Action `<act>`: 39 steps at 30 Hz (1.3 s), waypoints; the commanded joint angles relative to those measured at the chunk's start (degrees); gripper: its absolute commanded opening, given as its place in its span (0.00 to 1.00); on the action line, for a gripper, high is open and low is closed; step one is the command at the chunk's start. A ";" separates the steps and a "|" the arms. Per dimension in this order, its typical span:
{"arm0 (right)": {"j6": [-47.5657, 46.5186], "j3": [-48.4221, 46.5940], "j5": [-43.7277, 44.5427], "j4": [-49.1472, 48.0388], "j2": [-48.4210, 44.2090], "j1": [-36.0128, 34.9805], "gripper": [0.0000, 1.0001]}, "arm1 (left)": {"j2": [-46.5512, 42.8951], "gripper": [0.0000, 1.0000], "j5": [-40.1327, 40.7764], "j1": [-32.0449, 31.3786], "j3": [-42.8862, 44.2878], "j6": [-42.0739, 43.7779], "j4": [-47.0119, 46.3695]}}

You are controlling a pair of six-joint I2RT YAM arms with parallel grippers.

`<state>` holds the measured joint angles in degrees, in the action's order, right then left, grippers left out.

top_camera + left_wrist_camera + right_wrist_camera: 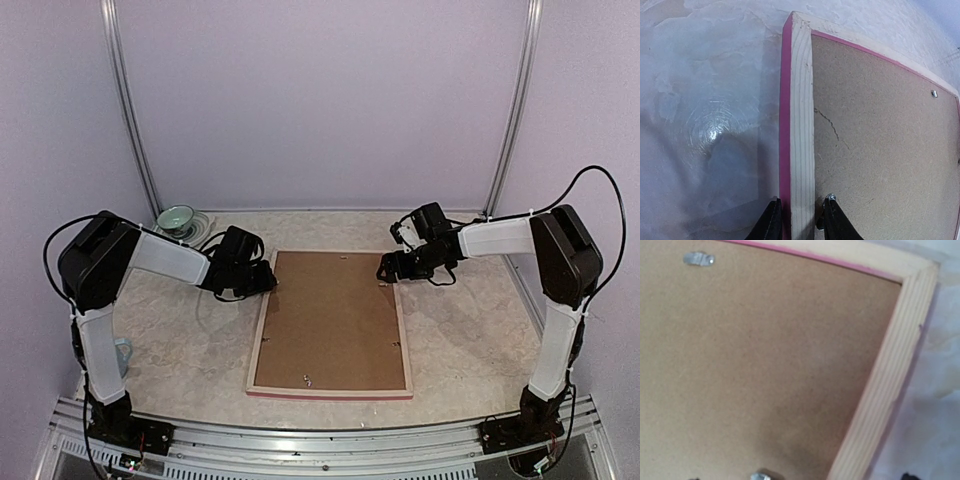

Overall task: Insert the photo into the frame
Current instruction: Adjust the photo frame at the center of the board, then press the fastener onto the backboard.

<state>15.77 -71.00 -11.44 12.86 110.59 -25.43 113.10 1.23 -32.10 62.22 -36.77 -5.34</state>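
The frame [262,335] lies face down in the middle of the table, pale wood up, with pink showing on its edges. A brown backing board [330,320] fills its opening. The photo is hidden. My left gripper [262,280] is at the far end of the left rail. In the left wrist view the left gripper [801,220] straddles the rail [801,125], one finger against the pink outer edge and one on the board side. My right gripper [390,268] hovers over the far right corner. Only a dark fingertip [910,475] shows outside the rail [890,375], jaws wide.
Small metal tabs [699,259] hold the backing board [765,365], and a hanger [307,380] sits near its front edge. A pale green bowl-like object [177,218] and a plate lie at the back left corner. Purple walls close in the table on three sides.
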 commanded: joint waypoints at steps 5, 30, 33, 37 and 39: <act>0.01 -1.31 0.22 0.53 0.86 -0.11 0.86 | 1.46 0.29 0.77 -1.12 0.69 1.17 2.34; 0.08 -2.30 -0.30 1.07 1.74 0.00 0.85 | -0.09 0.24 0.91 -2.53 -1.50 1.54 2.38; 0.20 -2.25 -0.63 1.03 2.15 0.00 0.85 | -0.86 0.30 0.98 -2.17 -1.18 1.71 1.84; 0.23 -2.41 -0.91 1.26 2.53 0.03 0.85 | -2.61 0.37 3.00 -1.83 -1.32 1.45 1.91; 0.17 -2.47 -1.01 1.24 2.54 0.03 0.85 | -3.47 0.39 4.24 -1.68 -1.75 1.38 1.87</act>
<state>15.77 -72.14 -11.79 13.58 112.20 -25.43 112.55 3.79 -33.47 61.82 -35.75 -4.75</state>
